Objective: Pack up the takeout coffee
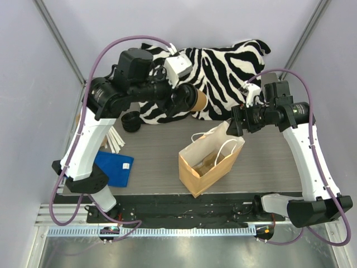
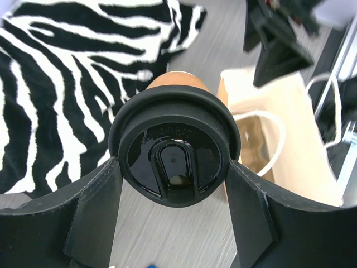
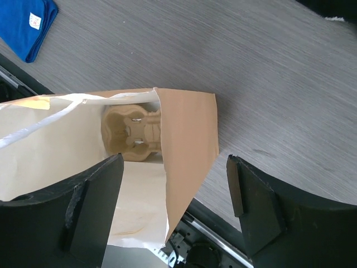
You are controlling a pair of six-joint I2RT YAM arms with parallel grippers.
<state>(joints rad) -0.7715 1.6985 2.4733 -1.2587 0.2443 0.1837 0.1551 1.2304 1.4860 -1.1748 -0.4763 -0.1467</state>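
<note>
Nearest the left wrist camera: my left end effector [image 2: 174,167], fingers [image 2: 95,206] either side of the black lid [image 2: 174,148], clamped on its rim. That's the takeout coffee [image 1: 196,101]: brown cup, tipped sideways in the grip with the lid toward the wrist. It looks clear of the counter [image 1: 268,162], over the edge of the zebra cloth [image 1: 223,61], and isn't at the bag yet.

Paper bag [image 1: 209,162] stands open between the arms, pulp cup carrier [image 3: 132,134] at the bottom, white handles flopped by the mouth. My right end effector [image 3: 174,167] hovers over the bag's corner, jaws wide apart, holding nothing.

Lid stack [image 1: 131,121] and blue cloth [image 1: 114,167] sit off to the left, not involved.

Step, as I read it: carrying the cup to the bag. Next I need to turn the cup upright, centre it over the mouth clear of the handles, and lower it into a carrier slot. The right side probably needs to steady the rim.
</note>
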